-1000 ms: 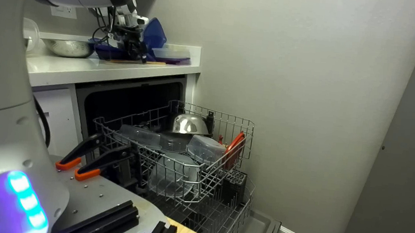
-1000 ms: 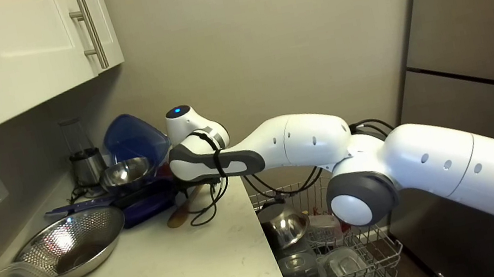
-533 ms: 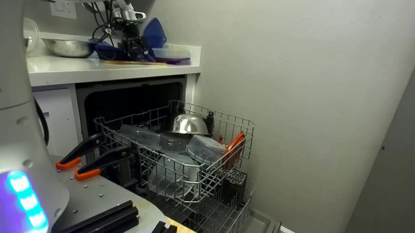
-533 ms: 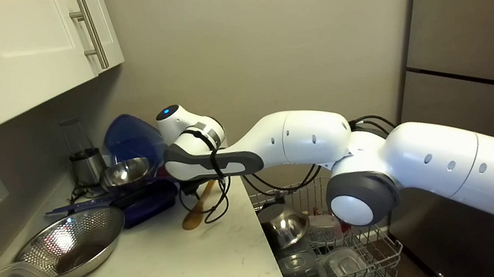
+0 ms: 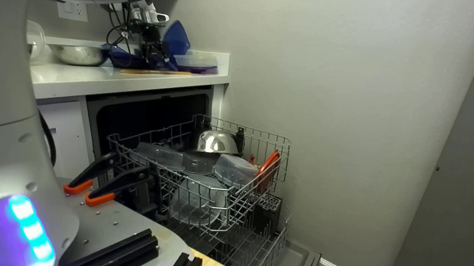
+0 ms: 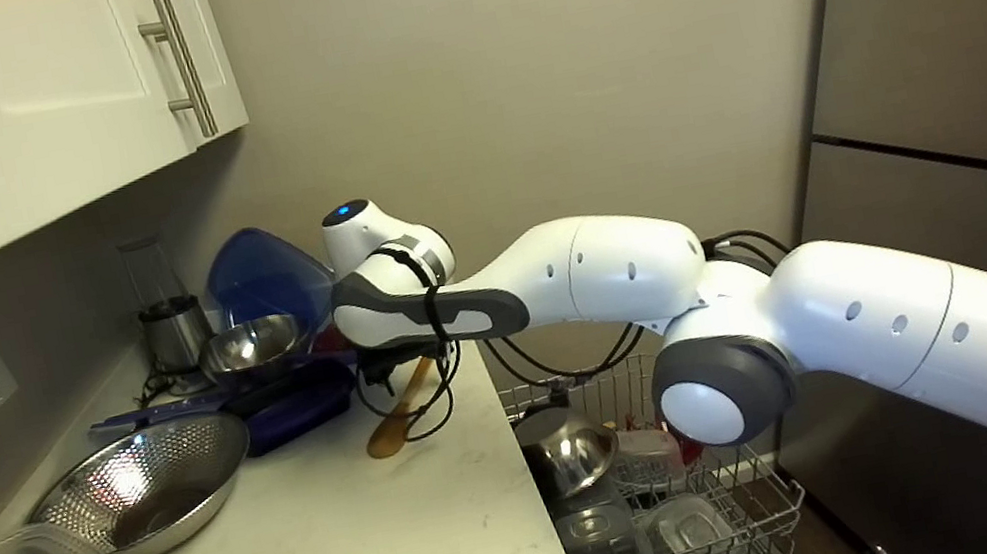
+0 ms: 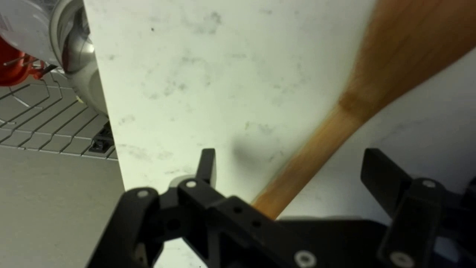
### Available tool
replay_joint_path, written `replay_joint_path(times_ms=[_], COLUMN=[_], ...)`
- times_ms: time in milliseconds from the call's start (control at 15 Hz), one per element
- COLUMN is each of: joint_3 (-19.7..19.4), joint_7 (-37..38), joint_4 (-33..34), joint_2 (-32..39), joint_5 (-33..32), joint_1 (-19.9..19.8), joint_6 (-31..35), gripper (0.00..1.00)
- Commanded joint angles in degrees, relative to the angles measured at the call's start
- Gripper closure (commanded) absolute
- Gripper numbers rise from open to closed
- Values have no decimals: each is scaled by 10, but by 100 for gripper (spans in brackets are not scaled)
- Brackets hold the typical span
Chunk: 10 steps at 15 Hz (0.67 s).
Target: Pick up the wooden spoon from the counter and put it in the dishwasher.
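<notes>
In an exterior view, the wooden spoon [image 6: 388,436] lies on the tabletop [image 6: 379,551] near a colander [image 6: 145,486] and a dark blue dish [image 6: 300,418], with drooping cables [image 6: 451,396] crossing in front of it. In an exterior view, the upper rack [image 5: 215,186] of the dishwasher [image 5: 157,111] carries a steel bowl [image 5: 217,142], clear containers [image 5: 236,170] and a red item [image 5: 268,165]. In the wrist view, the pincer [image 7: 290,165] gapes wide, gripping nothing, the spoon's handle [image 7: 308,158] slanting below the gap between its 2 fingers [image 7: 381,171].

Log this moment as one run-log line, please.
wooden spoon: lying on counter, not held | gripper: open, above spoon handle | dishwasher: open, spoon not yet inside | next: probably lower and grip
</notes>
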Motion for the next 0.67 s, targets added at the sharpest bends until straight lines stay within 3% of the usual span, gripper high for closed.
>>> replay_joint_path(times_ms=[0, 200, 533, 600], joint_3=[42, 65, 66, 64], joint_7=[22, 29, 47, 52], joint_4=[0, -9, -9, -9], joint_2=[6, 20, 21, 19], joint_5=[37, 58, 55, 53], joint_1=[-24, -31, -35, -36], joint_6=[11, 8, 7, 6], gripper=[0, 0, 0, 10])
